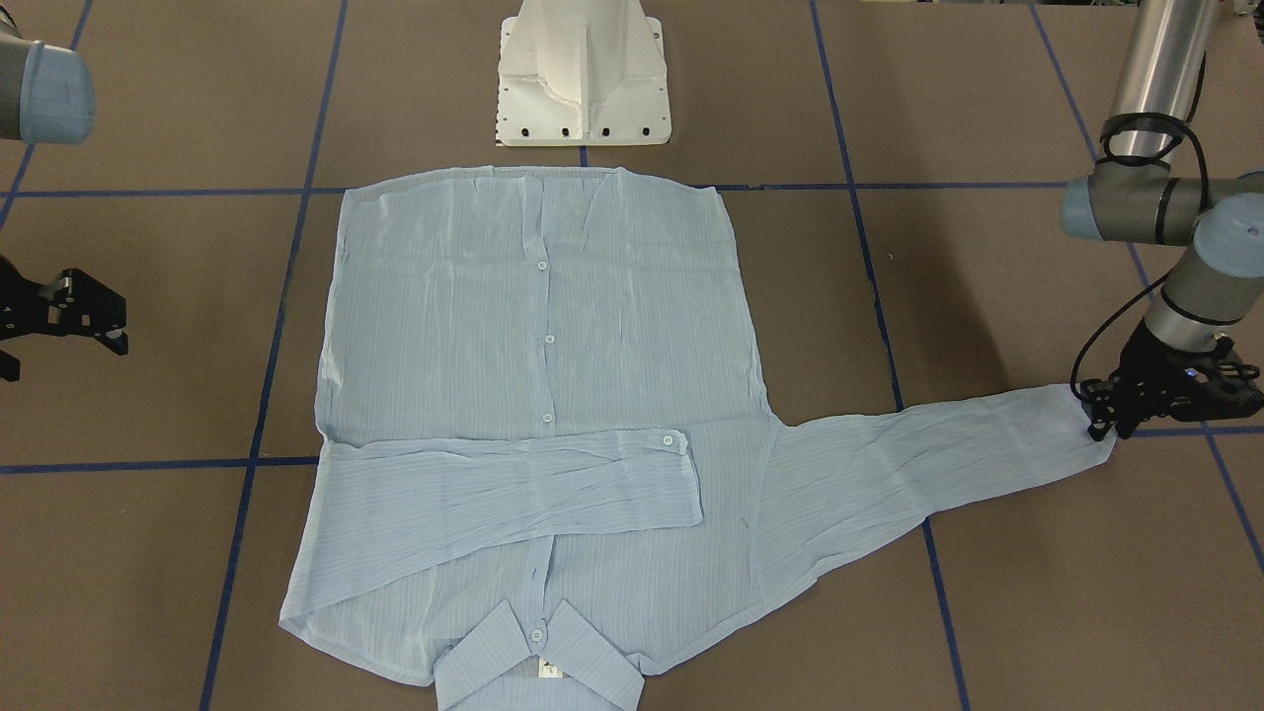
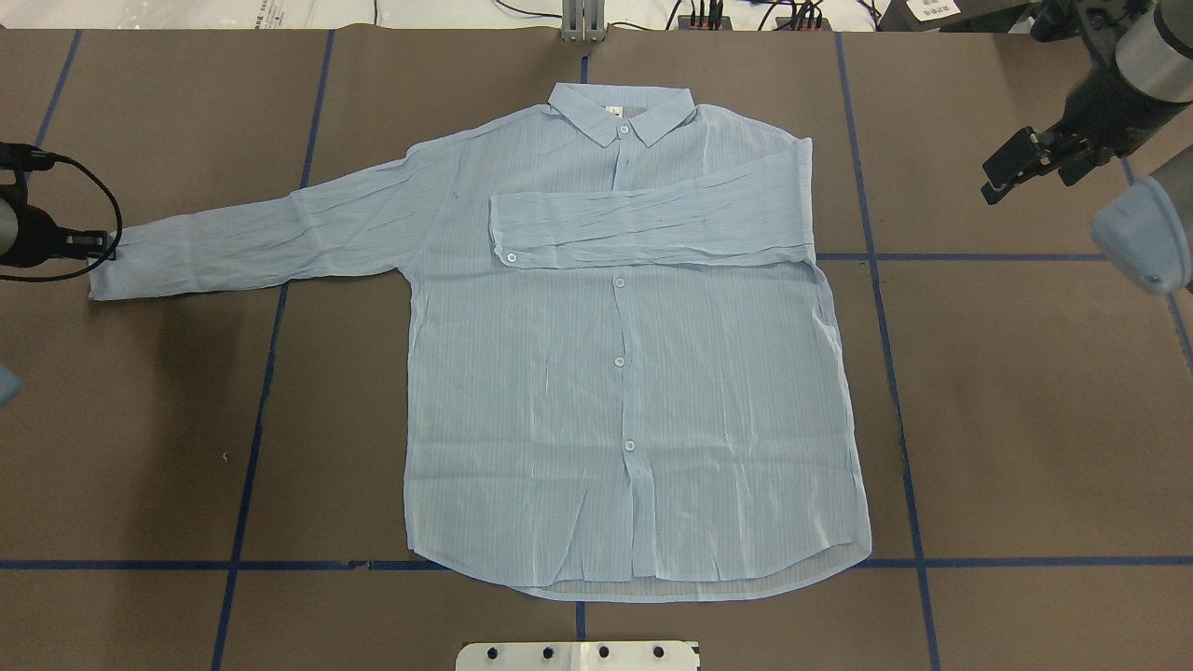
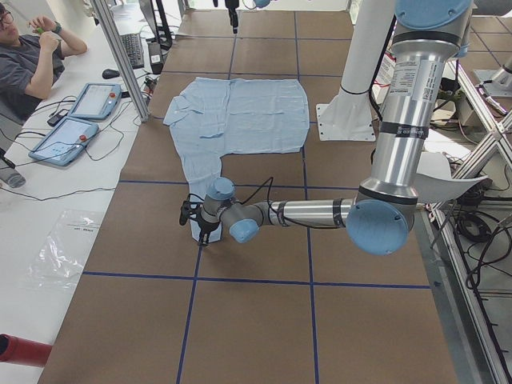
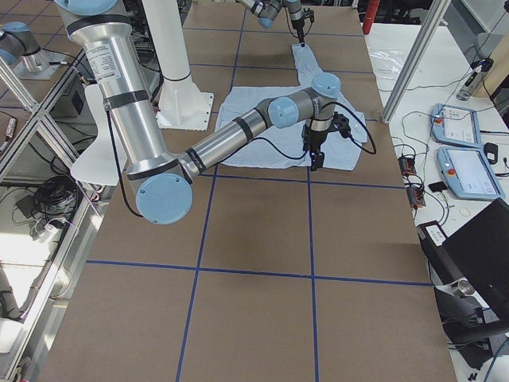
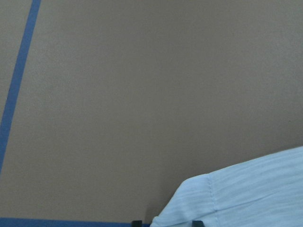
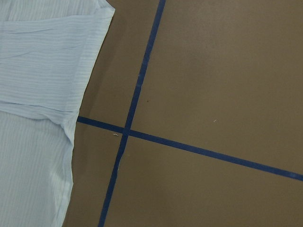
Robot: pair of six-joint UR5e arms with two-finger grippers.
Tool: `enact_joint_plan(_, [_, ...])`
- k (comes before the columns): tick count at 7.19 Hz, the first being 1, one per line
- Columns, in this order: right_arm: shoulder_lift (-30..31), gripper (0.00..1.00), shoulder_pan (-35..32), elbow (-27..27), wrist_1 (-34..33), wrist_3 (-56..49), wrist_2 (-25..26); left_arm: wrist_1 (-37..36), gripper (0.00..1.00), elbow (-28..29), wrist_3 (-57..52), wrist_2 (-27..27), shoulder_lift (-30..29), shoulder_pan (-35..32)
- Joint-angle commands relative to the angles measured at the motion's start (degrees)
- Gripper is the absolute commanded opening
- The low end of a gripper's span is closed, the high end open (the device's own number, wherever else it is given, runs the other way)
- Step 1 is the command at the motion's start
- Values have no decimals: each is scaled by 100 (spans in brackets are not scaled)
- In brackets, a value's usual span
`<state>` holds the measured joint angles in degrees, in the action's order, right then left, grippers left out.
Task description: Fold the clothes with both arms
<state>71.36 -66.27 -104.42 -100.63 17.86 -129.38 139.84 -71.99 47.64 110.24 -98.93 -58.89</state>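
The light-blue striped shirt (image 1: 543,395) lies flat and buttoned on the brown table, collar (image 2: 623,112) at the far side from the robot. One sleeve (image 2: 643,224) is folded across the chest. The other sleeve (image 2: 261,238) stretches out to the robot's left. My left gripper (image 1: 1098,425) is down at this sleeve's cuff. In the left wrist view the cuff (image 5: 236,198) lies between the two fingertips, and the gripper is closing. My right gripper (image 1: 99,316) is open and empty, raised off the table beside the shirt; the overhead view shows it (image 2: 1002,172) too.
The white pedestal base (image 1: 583,79) stands just behind the shirt's hem. Blue tape lines (image 6: 137,90) cross the brown table. An operator (image 3: 32,56) sits at a side bench with tablets (image 3: 80,120), off the table.
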Motion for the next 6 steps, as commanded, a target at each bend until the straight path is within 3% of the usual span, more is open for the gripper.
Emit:
enact_joint_plan(1, [1, 100, 0, 1, 0, -2, 9, 8, 23, 44, 0, 6, -29, 0])
enact_joint_plan(3, [1, 100, 0, 1, 0, -2, 9, 8, 3, 1, 0, 33, -21, -9])
enact_joint_plan(5, [18, 100, -9, 1, 0, -11, 0, -44, 0, -156, -9, 59, -21, -53])
enact_joint_plan(6, [97, 100, -53, -8, 0, -37, -17, -505, 0, -610, -9, 146, -21, -88])
